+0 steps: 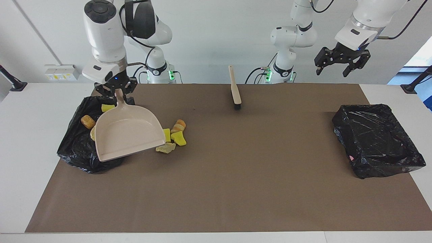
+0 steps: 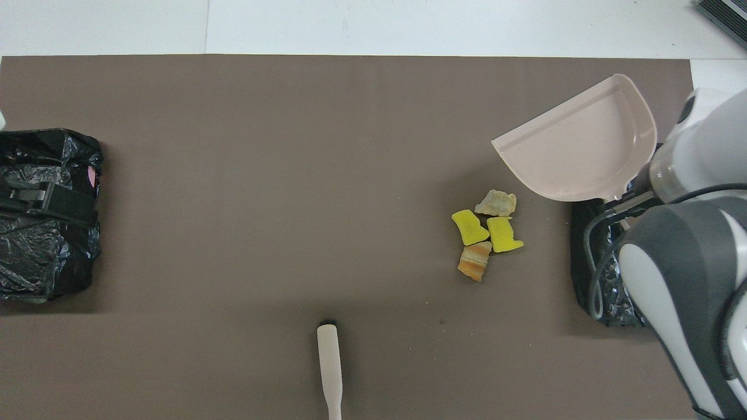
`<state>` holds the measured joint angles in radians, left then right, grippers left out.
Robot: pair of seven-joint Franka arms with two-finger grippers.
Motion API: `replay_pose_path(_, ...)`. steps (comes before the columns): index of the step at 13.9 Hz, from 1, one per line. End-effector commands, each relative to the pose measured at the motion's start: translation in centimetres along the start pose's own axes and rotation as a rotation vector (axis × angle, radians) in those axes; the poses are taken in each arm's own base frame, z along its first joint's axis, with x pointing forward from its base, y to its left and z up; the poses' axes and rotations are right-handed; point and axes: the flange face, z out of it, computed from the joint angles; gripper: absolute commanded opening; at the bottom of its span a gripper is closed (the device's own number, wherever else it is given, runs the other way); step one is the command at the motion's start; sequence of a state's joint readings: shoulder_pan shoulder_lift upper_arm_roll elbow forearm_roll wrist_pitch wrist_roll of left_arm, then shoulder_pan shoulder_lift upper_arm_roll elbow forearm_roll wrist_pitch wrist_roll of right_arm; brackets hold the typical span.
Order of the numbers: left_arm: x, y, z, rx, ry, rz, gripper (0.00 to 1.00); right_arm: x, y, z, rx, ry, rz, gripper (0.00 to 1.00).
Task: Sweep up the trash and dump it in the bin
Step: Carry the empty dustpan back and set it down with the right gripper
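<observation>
Holding three trash chunks, bin, right end effector gripping dustpan, left end effector spread wide over second bin.

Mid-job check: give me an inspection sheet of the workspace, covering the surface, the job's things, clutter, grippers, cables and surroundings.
Surface: brown mat on a white table.
Trash: four chunks loose on the mat; others lie in the bin at the right arm's end.
Second bin: at the left arm's end, no chunks seen inside.
Dustpan: empty, tilted, held in the air by its handle.
Brush: lying on the mat near the robots, untouched.
Clutter: nothing seen.
Right gripper: shut on the dustpan handle, over the bin's edge.
Left gripper: open, empty, raised, waiting.
Cables: run along both arms and at the bases.
Surroundings: white wall, wall sockets.
</observation>
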<state>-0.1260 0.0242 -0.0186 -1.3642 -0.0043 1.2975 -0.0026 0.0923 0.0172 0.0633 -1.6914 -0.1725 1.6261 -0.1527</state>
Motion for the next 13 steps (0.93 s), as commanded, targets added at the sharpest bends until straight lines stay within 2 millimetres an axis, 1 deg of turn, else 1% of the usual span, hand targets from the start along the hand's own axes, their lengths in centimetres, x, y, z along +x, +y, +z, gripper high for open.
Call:
replay_pose_path(1, -0.1, -0.8, -1.0, 0.017, -0.003, -0.002, 1.00, 3.1, -5.3, 1.6, 0.066, 0.016, 0.125, 0.00)
replay_pose_path(3, -0.8, -1.5, -1.7, 0.015, 0.016, -0.010, 1.00, 5.5, -11.0, 3.2, 0.099, 0.018, 0.212, 0.00)
replay_pose_path(4, -1.0, -1.7, -1.4, 0.014, 0.007, -0.016, 1.00, 6.4, -14.4, 3.9, 0.112, 0.018, 0.244, 0.00)
replay_pose_path(5, -1.2, -2.0, -1.1, 0.013, -0.001, -0.022, 1.00, 7.5, -16.7, 3.9, 0.151, 0.037, 0.277, 0.00)
replay_pose_path(6, -1.4, -2.9, -1.0, 0.010, -0.003, -0.042, 1.00, 8.3, -19.2, 4.8, 0.170, 0.023, 0.290, 0.00)
replay_pose_path(7, -1.4, -3.4, -1.1, 0.005, -0.001, -0.057, 1.00, 9.2, -22.0, 5.1, 0.184, 0.030, 0.303, 0.00)
replay_pose_path(10, -1.7, -3.0, -1.2, 0.009, -0.004, -0.056, 1.00, 12.2, -29.6, 6.4, 0.222, 0.039, 0.407, 0.00)
replay_pose_path(11, -1.7, -3.1, -1.2, 0.009, -0.004, -0.059, 1.00, 13.1, -32.3, 7.2, 0.236, 0.046, 0.420, 0.00)
replay_pose_path(12, -1.6, -3.1, -1.2, 0.009, 0.002, -0.060, 1.00, 13.6, -34.8, 8.1, 0.248, 0.062, 0.433, 0.00)
replay_pose_path(13, -1.6, -3.4, -1.2, 0.006, 0.003, -0.065, 1.00, 13.8, -36.3, 8.9, 0.264, 0.069, 0.441, 0.00)
